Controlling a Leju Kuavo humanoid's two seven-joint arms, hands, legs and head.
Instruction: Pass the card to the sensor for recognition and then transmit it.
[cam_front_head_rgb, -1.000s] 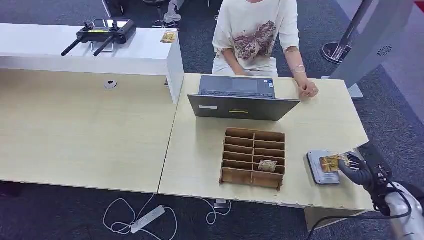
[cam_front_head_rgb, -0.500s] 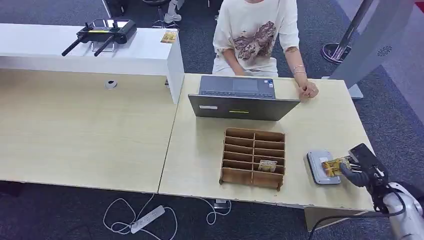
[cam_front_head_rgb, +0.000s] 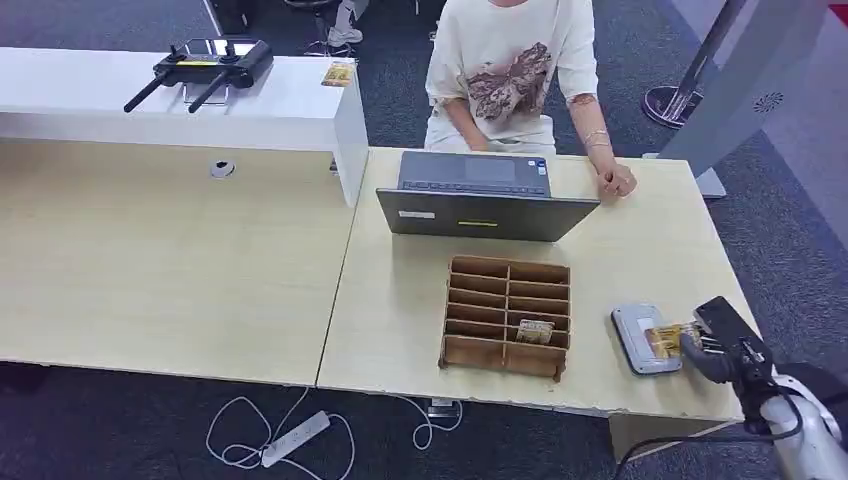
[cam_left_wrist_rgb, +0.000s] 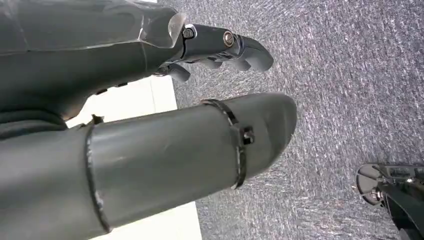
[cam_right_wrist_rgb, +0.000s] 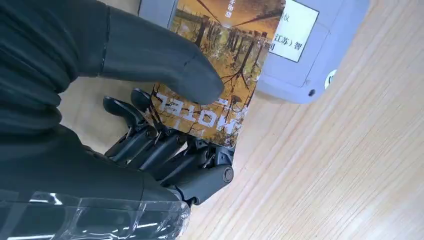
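while right hand (cam_front_head_rgb: 712, 348) fingers (cam_right_wrist_rgb: 165, 145) pinch card (cam_right_wrist_rgb: 220, 65) over sensor (cam_front_head_rgb: 645, 338) at 4 o'clock on worktop (cam_front_head_rgb: 640, 250) | risk: thin grip, card slips before reading | left hand (cam_left_wrist_rgb: 150, 115) loosely spread, holding nothing

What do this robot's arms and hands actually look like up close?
The right hand is dark grey, with a thick smooth thumb and darker, jointed fingers with visible pivot pins. A black box sits at its wrist, a black cable runs down the silver forearm. The left hand matches: a grey thumb ringed by a black cable tie, and a glossy smooth cover.
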